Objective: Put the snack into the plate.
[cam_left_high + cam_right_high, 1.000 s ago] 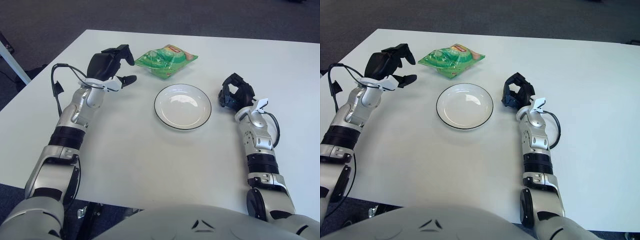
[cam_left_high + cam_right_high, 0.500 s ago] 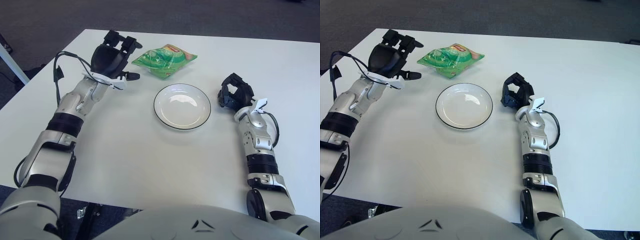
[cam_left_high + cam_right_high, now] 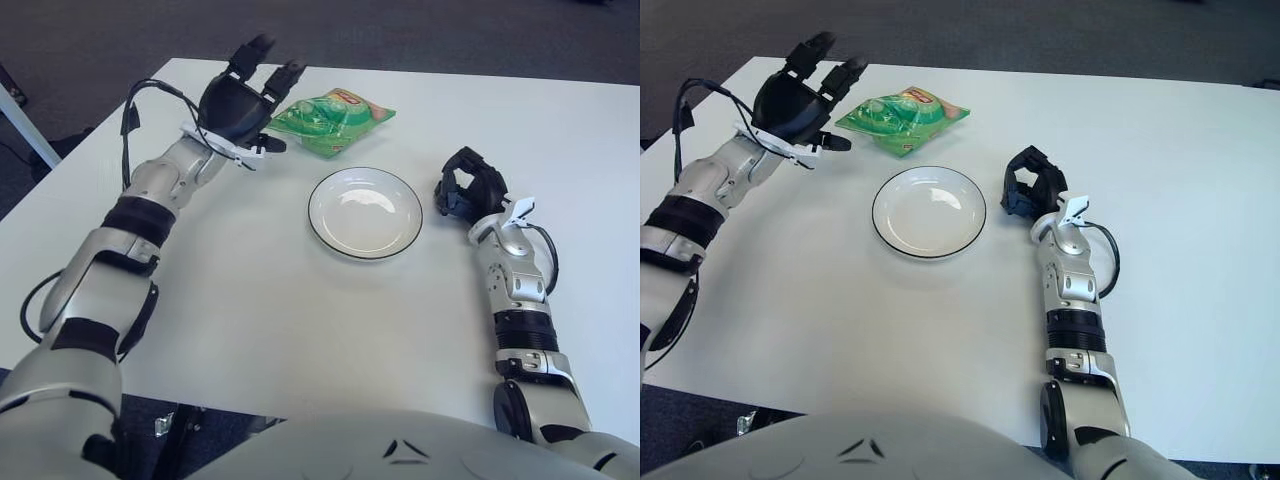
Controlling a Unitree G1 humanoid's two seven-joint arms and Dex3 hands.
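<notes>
1. The left hand [image 3: 240,105] hovers just left of the green snack bag [image 3: 330,120], fingers [image 3: 285,75] spread, gripping nothing
2. The snack bag lies on the white table [image 3: 300,320], just behind the plate [image 3: 365,212], not in it
3. The right hand [image 3: 470,188] shows right of the plate, fingers curled, holding nothing

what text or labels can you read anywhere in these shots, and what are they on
Green snack bag: a red and yellow logo patch sits near its far edge, but the lettering is too small to read.
White plate: no text on it.
Left robot hand, fingers spread beside the bag, and right robot hand, to the right of the plate: no readable markings.
White table: none.
</notes>
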